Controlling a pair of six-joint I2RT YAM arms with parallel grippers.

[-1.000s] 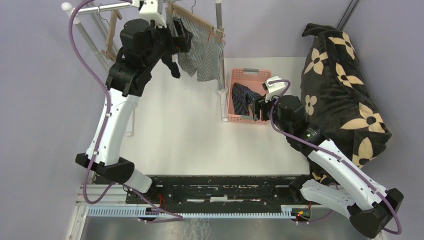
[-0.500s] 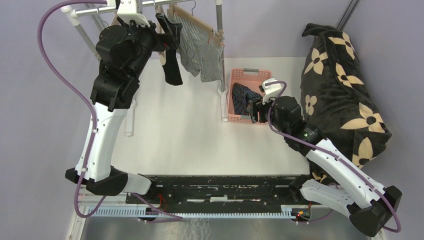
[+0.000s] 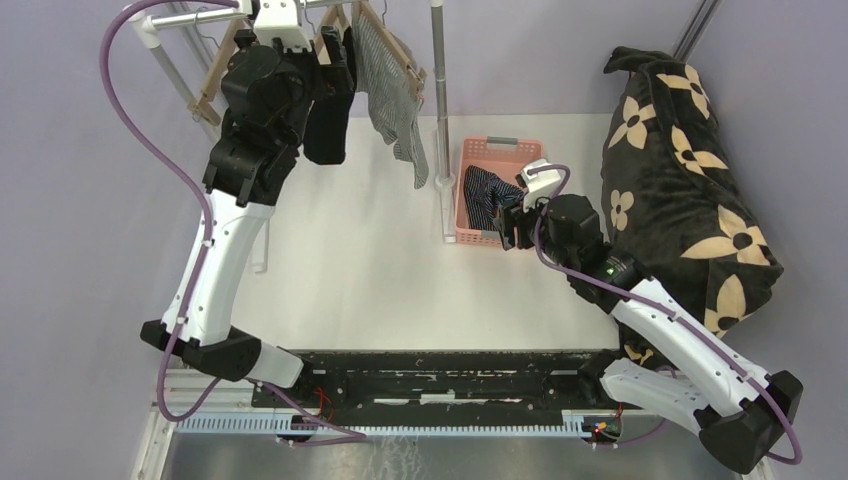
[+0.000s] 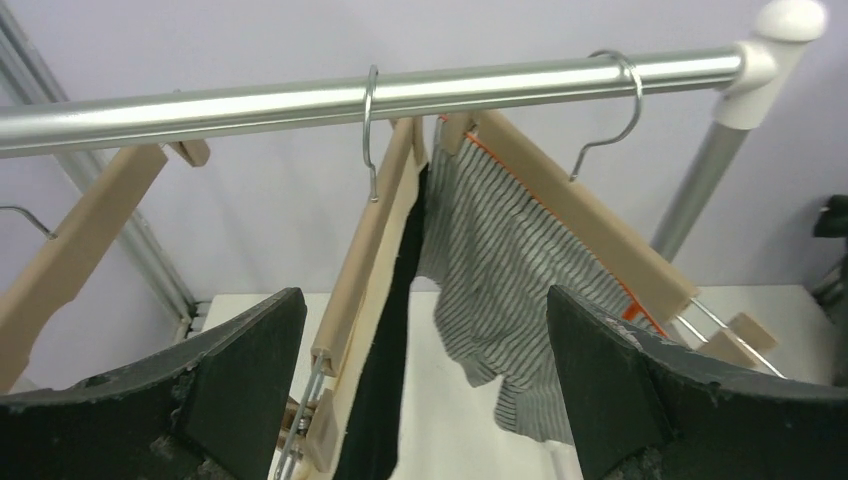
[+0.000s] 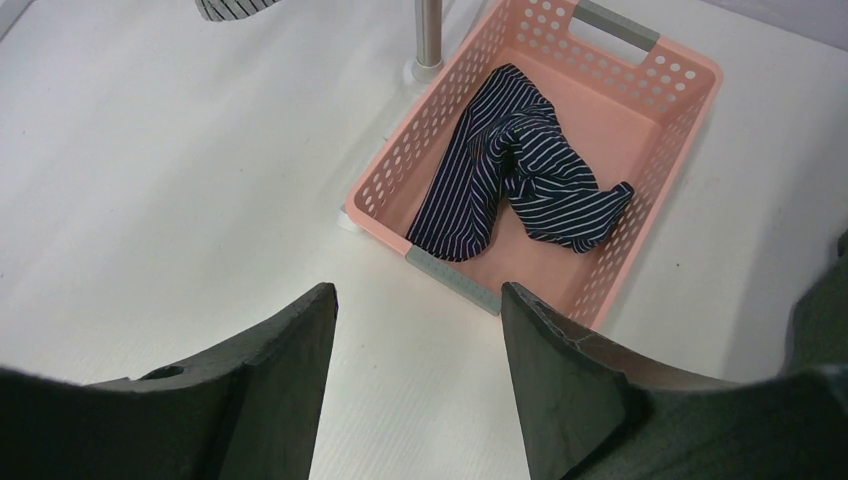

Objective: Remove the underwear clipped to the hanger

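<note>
Plain black underwear (image 4: 385, 380) hangs clipped to a wooden hanger (image 4: 365, 250) on the metal rail (image 4: 250, 102). Grey-and-white striped underwear (image 4: 500, 270) hangs from the hanger beside it (image 4: 585, 215). My left gripper (image 4: 425, 300) is open just below the rail, with the black piece and its hanger between the jaws, not touching. In the top view the black (image 3: 328, 125) and grey (image 3: 392, 95) pieces hang by the left gripper (image 3: 338, 60). Navy striped underwear (image 5: 510, 175) lies in the pink basket (image 5: 650, 85). My right gripper (image 5: 418, 290) is open and empty just in front of the basket.
An empty wooden hanger (image 4: 75, 250) hangs at the rail's left. The rack's upright pole (image 3: 440, 100) stands next to the basket (image 3: 500, 150). A large black cushion with tan flowers (image 3: 680, 170) fills the table's right side.
My left arm has shifted near the rail, and the two hangers with the black and grey underwear have swung left and turned edge-on. The right gripper has hardly moved.
</note>
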